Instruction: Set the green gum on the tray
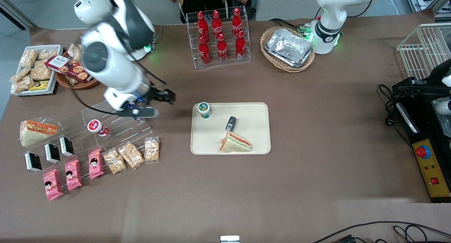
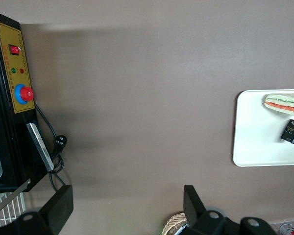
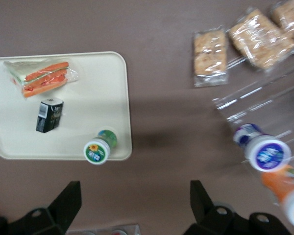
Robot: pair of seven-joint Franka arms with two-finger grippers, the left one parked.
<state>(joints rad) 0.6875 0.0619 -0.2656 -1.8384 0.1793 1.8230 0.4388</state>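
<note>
Green gum (image 1: 204, 110) standing upright on the tray (image 1: 253, 137), in the tray corner farthest from the front camera and toward the working arm's end of the bench (image 1: 317, 186). Small cylinder shape, with round lid, white at the rim and green in the middle with a little yellow flower mark, as seen in the right wrist view (image 3: 97, 151); body green-blue below the lid. Tray cream-beige, flat, rounded corners, low rim (image 3: 118, 98). On same tray also a small black box (image 1: 230, 123) near the middle and a wrapped triangle sandwich (image 1: 235, 144) nearer to the front camera. Tool (image 1: 168, 96) hanging above the bare bench, beside the tray and apart from the gum, between the tray and the clear acrylic rack (image 1: 116, 125). Fingers (image 3: 63, 205) spread wide apart, holding nothing. In the rack a red-lidded bottle (image 1: 97, 127) standing upright; in the wrist view also a blue-lidded bottle (image 3: 267, 153) and an orange-bodied bottle (image 3: 286, 188) there. Near the rack, packs of nut bars (image 1: 131, 155) and pink snack packs (image 1: 73, 174) on the bench. Red cola bottles (image 1: 220, 35) in a clear stand, farther from the front camera than the tray.
</note>
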